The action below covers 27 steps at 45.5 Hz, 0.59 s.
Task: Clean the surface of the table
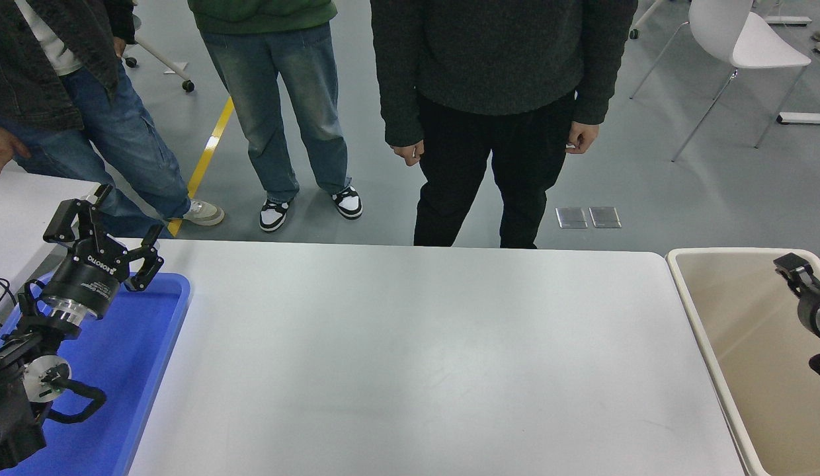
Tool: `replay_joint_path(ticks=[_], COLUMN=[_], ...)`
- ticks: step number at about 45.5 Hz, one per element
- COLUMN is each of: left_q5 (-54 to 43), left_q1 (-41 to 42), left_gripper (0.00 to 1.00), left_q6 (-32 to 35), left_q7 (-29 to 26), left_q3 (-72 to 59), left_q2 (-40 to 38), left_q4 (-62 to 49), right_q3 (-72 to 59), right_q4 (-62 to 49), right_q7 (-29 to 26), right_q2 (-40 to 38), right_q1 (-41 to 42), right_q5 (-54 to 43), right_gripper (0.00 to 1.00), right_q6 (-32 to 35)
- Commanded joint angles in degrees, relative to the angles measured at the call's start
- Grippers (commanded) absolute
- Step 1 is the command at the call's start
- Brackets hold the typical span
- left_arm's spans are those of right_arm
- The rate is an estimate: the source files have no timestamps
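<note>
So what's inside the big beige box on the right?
The beige bin shows only bare floor and walls. The right pincer hangs over it, hiding a bit behind, and the bin's right part runs out of view.

Left gripper [109, 228] parked lower left, fingers spread; right gripper [797, 270] at right edge.

White table surface [410, 357], blue tray [155, 344] at its left edge
</note>
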Motion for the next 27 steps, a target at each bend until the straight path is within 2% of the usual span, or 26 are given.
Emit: replay_joint_path(ticks=[1, 12, 27], left_q5=[0.00, 0.00, 0.00], left_q1=[0.08, -0.01, -0.01], left_gripper=[1.00, 1.00, 1.00], left_q6=[0.00, 0.00, 0.00], left_q7=[0.00, 0.00, 0.00], left_q3=[0.00, 0.00, 0.00], left_q2=[0.01, 0.01, 0.01], left_q4=[0.00, 0.00, 0.00], right_q3=[9.30, 18.01, 32.42], right_q4=[12.05, 23.66, 32.63], right_q7=[0.24, 0.41, 0.77], right_q2=[-5.04, -9.09, -7.33], right_q1=[0.20, -0.15, -4.72], right_q5=[1.17, 1.17, 1.17], right_gripper=[1.00, 1.00, 1.00], right_q6=[-0.07, -0.07, -0.33])
